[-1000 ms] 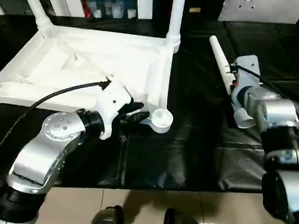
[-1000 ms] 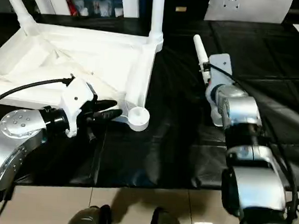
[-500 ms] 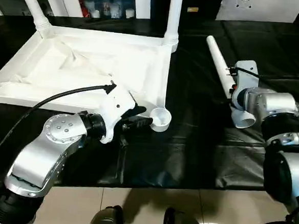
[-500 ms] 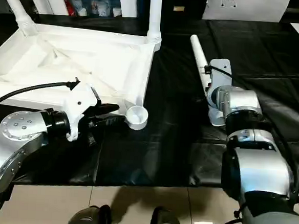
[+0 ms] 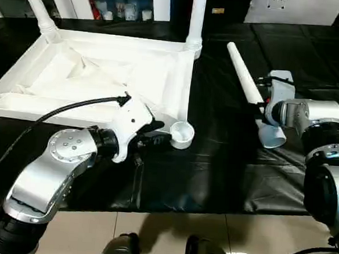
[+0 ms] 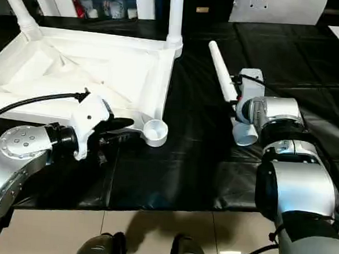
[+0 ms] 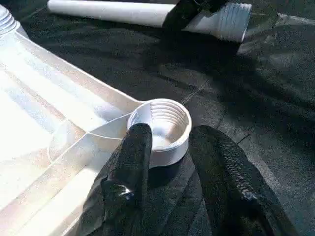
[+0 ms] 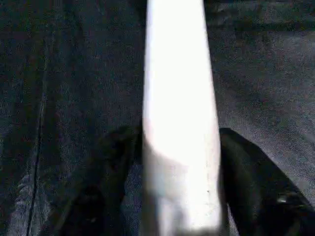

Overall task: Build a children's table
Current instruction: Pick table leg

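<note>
At lower centre, the left gripper (image 7: 170, 162) stood partly open, its fingers (image 7: 130, 162) straddling the threaded corner socket (image 5: 181, 133) of the upturned white tabletop (image 5: 103, 76). At right, the right gripper (image 8: 177, 167) bracketed a loose table leg (image 5: 250, 89) lying on black sheeting (image 5: 213, 165); a firm grip could not be confirmed. Two fitted legs (image 5: 197, 18) rose at the top of the frame.

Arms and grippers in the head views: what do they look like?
Both arms are rounded silver metal segments with black joints. The left gripper has a white housing, two black fingers and a black cable looping off it. The right gripper sits behind a pale plate, with a thin black cable.
</note>
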`<state>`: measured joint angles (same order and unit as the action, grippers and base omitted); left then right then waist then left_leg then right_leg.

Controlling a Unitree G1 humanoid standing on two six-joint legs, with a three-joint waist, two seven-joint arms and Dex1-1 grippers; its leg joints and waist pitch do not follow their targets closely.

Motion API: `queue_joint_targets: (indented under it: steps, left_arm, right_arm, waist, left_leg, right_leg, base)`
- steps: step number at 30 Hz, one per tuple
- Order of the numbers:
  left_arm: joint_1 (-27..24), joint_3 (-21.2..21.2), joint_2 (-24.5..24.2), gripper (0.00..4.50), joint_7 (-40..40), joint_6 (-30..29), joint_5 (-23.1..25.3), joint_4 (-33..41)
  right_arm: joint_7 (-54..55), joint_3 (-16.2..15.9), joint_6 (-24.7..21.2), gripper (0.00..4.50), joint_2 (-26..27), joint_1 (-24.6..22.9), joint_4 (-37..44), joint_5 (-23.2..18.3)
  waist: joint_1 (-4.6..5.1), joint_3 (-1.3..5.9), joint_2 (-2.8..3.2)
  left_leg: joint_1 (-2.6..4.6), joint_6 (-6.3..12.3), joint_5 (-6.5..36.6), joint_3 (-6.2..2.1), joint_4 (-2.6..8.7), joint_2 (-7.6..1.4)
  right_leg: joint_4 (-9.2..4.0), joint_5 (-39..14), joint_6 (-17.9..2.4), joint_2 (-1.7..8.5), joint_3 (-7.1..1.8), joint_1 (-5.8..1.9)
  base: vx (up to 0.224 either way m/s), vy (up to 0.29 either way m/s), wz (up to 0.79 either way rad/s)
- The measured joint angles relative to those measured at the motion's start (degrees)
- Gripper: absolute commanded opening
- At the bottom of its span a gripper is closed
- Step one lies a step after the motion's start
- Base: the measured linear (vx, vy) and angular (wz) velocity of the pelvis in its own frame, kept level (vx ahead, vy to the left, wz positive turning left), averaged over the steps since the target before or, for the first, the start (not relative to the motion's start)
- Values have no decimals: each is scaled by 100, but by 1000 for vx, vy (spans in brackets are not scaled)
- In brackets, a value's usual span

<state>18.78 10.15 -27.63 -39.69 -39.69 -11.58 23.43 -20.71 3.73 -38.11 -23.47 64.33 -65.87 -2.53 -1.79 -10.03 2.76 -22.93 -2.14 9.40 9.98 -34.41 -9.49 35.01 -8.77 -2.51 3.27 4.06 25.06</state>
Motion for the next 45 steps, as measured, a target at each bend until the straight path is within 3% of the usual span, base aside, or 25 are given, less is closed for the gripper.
queue_joint_targets:
  steps: [9, 17, 19, 21, 25, 32, 36, 40, 42, 45]
  left_arm:
    - [58, 16, 0, 160, -1, -5, -4, -4]
    - [116, 38, 6, 160, 3, -5, -6, -7]
    - [116, 37, 7, 160, 4, -5, -7, -7]
    - [115, 37, 6, 160, 4, -5, -16, -8]
    - [126, 37, 6, 160, 4, -8, -63, -23]
    - [179, 25, 70, 160, 38, -14, -89, -90]
    - [242, -50, 356, 160, 161, -41, -195, -181]
    - [539, -331, 684, 160, 298, -20, -461, -371]
    - [653, -523, 801, 160, 401, 0, -530, -441]
    - [918, -831, 1091, 160, 682, 6, -688, -712]
  right_arm:
    - [-366, -147, -161, 189, -53, 67, -59, 105]
    - [-373, -153, -107, 184, -51, 58, -58, 98]
    - [-261, 2, 29, 184, -39, 3, -18, 42]
    - [-43, 369, 255, 184, -11, -147, 171, -191]
    - [98, 987, 205, 184, 72, -240, 303, -734]
    - [132, 1473, 150, 184, 151, -399, 914, -1196]
    - [-35, 1898, 953, 184, 606, -890, 2116, -1721]
    - [-706, 2010, 1477, 184, 792, -1228, 2861, -2188]
    - [-941, 2066, 1480, 184, 881, -1425, 3216, -2400]
    - [-1264, 2046, 1041, 184, 1161, -1905, 4027, -2811]
  waist:
    - [-1, 0, 0]
    - [-1, 0, 0]
    - [-5, 0, 1]
    - [-13, 0, 1]
    - [-15, 1, 7]
    - [-34, 0, 11]
    - [-36, 1, 11]
    - [-57, 1, 9]
    - [-67, 2, 7]
    - [-71, 2, 6]
  left_leg:
    - [-1, 0, 0, 0, 0, -2]
    - [-1, 0, 0, 0, 0, -2]
    - [-1, 0, 0, 0, 0, -2]
    - [-1, 0, 0, 0, -2, -2]
    - [-2, 0, 0, 0, -2, -2]
    - [-6, 1, 0, 0, -2, -3]
    - [-10, 9, -5, 0, 0, -4]
    - [-9, 26, -16, 0, -3, -3]
    - [-10, 27, -16, -1, -5, -2]
    - [-11, 28, -16, -2, -5, -3]
  right_leg:
    - [0, 0, 0, 0, 2, 1]
    - [0, 0, 0, 0, 1, 2]
    - [0, 0, 0, 0, 2, 1]
    - [-1, 0, 0, 0, 2, 0]
    - [1, 6, -9, 0, 3, 3]
    - [0, 6, -10, 0, 5, 5]
    - [1, 6, -9, 0, 6, 10]
    - [0, 7, -10, 0, 7, 6]
    - [-3, 7, -9, 0, 7, 3]
    - [-7, 7, -8, 1, 7, 3]
  base:
    - [0, 0, 0]
    - [0, 0, 0]
    - [0, 0, 0]
    - [0, 0, 0]
    - [0, 0, 0]
    - [0, 0, 0]
    - [0, 0, 0]
    - [0, 0, 0]
    - [0, 0, 0]
    - [0, 0, 0]
